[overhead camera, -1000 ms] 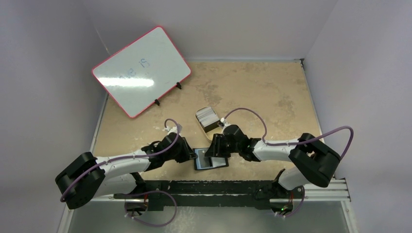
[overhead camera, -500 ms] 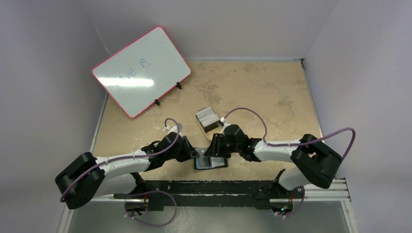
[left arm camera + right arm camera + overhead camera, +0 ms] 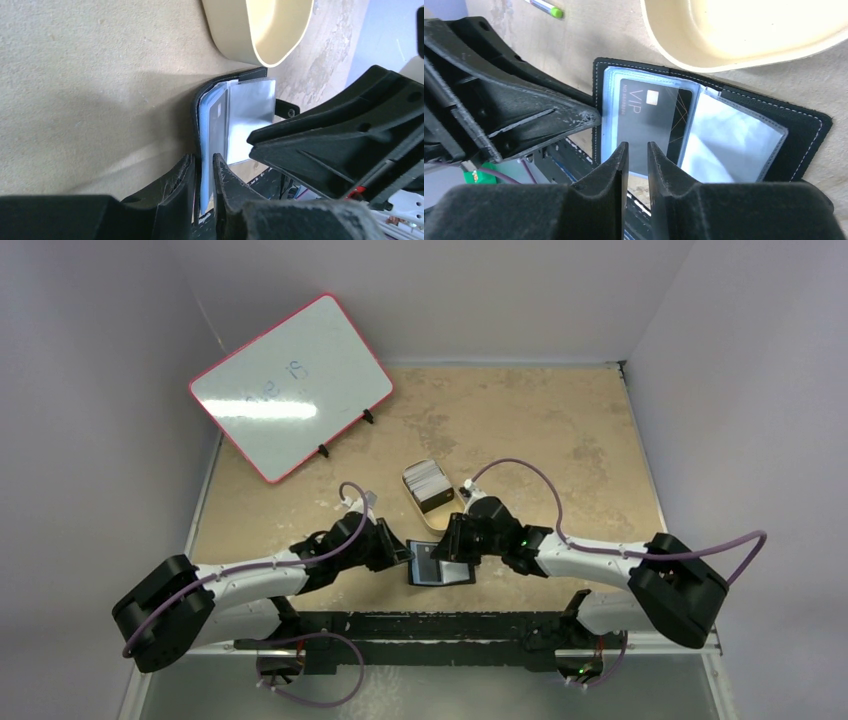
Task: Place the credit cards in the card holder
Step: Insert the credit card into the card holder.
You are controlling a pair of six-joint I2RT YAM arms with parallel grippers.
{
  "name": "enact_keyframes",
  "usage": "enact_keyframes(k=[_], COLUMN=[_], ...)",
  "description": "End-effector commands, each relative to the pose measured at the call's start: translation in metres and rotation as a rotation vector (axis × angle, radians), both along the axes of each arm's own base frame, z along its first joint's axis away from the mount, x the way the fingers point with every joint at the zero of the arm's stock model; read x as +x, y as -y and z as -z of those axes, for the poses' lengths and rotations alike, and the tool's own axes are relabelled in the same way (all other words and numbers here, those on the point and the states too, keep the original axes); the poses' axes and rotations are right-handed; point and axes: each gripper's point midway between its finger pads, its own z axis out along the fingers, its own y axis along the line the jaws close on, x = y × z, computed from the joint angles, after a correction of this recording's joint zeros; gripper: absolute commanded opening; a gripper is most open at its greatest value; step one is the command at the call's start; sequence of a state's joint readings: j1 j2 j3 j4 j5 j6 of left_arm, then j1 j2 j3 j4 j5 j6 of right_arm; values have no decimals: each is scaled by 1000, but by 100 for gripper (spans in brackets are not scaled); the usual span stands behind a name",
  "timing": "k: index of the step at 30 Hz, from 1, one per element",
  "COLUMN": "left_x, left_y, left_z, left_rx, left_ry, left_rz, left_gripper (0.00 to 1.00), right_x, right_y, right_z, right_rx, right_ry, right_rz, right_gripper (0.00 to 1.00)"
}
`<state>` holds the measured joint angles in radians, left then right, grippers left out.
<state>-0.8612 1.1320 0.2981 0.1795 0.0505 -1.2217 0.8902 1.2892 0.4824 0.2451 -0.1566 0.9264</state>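
The card holder (image 3: 440, 570) is open, its left side held up off the table, low in the centre of the top view, just in front of the arm bases. Its black cover faces down and the bluish clear sleeves face up. One sleeve holds a black card (image 3: 651, 117) marked VIP. The whitish credit cards (image 3: 423, 476) sit stacked in the far end of a tan oval tin (image 3: 440, 502), directly above the holder in that frame and just beside it.

The left gripper (image 3: 202, 157) reaches in from the left. Its fingers are nearly together, pinching the holder's left edge, cover and sleeves both. The right gripper (image 3: 637, 146) comes from the right and hangs over the holder, with only a narrow slit between its fingers. The lower edge of the sleeve with the black card runs into that slit, but whether the fingers actually grip it I cannot tell.

A pen's green-tipped end (image 3: 555, 12) shows at the upper left of the right wrist view. The table (image 3: 560, 430) is sandy and mottled. A red-rimmed whiteboard (image 3: 290, 385) leans at the upper left, and pale lilac walls (image 3: 760, 360) enclose the space.
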Motion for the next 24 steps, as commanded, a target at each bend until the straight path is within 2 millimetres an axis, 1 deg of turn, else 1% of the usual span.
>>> enact_keyframes(k=[1, 3, 9, 15, 20, 24], left_x=[4, 4, 2, 4, 6, 7], left_y=[14, 14, 19, 25, 30, 32], left_z=[-19, -16, -15, -15, -15, -17], left_rx=[-87, -84, -99, -111, -117, -122], left_ry=[39, 36, 32, 36, 41, 47], left_rz=[14, 14, 37, 50, 61, 70], left_gripper=[17, 18, 22, 23, 20, 20], right_x=[3, 3, 8, 8, 6, 10], right_y=[8, 9, 16, 28, 28, 28], right_z=[13, 16, 18, 33, 42, 41], right_rx=[-58, -70, -110, -159, -162, -155], right_ry=[11, 9, 29, 30, 22, 42], right_rz=[22, 20, 42, 73, 65, 78], right_gripper=[21, 21, 17, 13, 12, 11])
